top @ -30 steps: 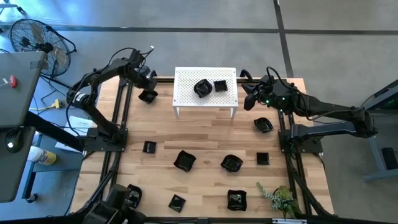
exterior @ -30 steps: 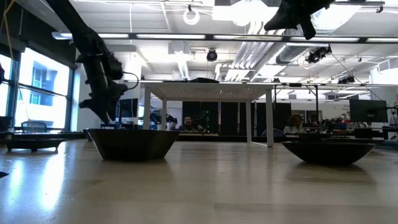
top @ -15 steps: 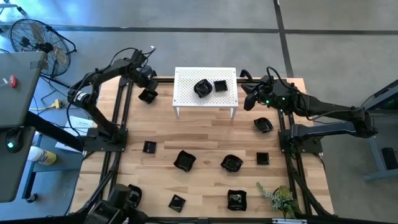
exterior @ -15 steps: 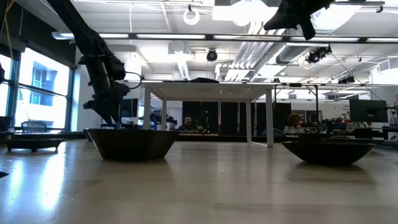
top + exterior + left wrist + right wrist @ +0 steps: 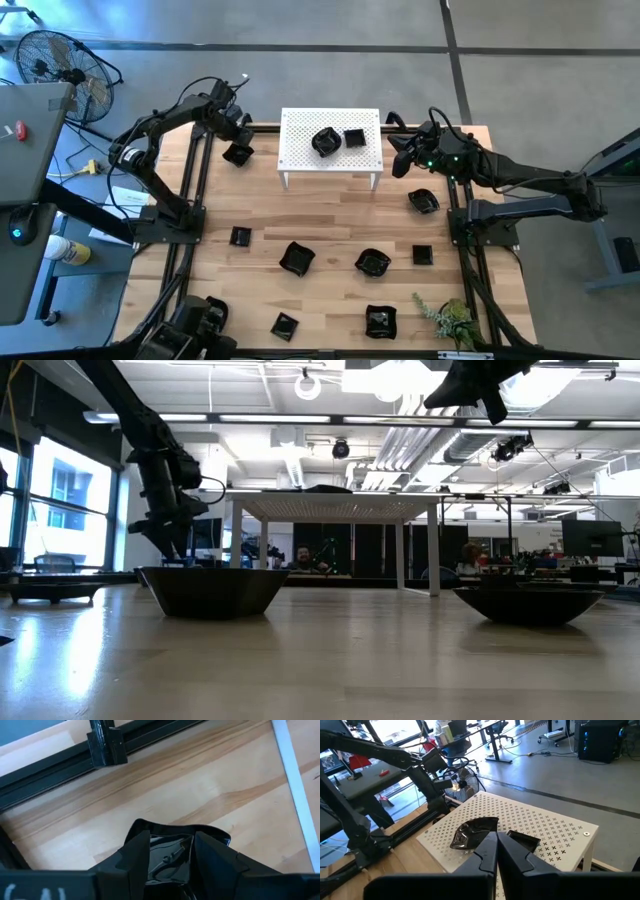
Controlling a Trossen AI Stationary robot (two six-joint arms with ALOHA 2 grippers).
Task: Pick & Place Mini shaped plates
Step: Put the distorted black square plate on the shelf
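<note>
Right now my left pincer (image 5: pixel 238 143) sits at the far left corner of the pale wooden table (image 5: pixel 330 215), low over a small glossy black wavy-edged plate (image 5: pixel 237 155). In my left wrist view that plate (image 5: pixel 172 851) lies on the wood, and my two dark fingers (image 5: pixel 135 862) stand a little apart, one on each side of its middle, with the shiny inside of the plate showing between them. Whether they already press on it I cannot tell.

My right pincer (image 5: pixel 399 155) hangs above the table just to the right of the white perforated stand (image 5: pixel 330 160), empty. From the right wrist view its fingers (image 5: pixel 487 851) are nearly together, only a thin gap between them, pointing toward the stand (image 5: pixel 535 820).

On top of the stand rest two plates side by side: a wavy-edged black plate (image 5: pixel 325 141) on the left and a square black plate (image 5: pixel 354 137) on its right.

Other black mini plates lie scattered over the nearer half of the table, among them a square one (image 5: pixel 240 236) at the left, a wavy one (image 5: pixel 296 258) near the middle and a round one (image 5: pixel 423 201) at the right.
</note>
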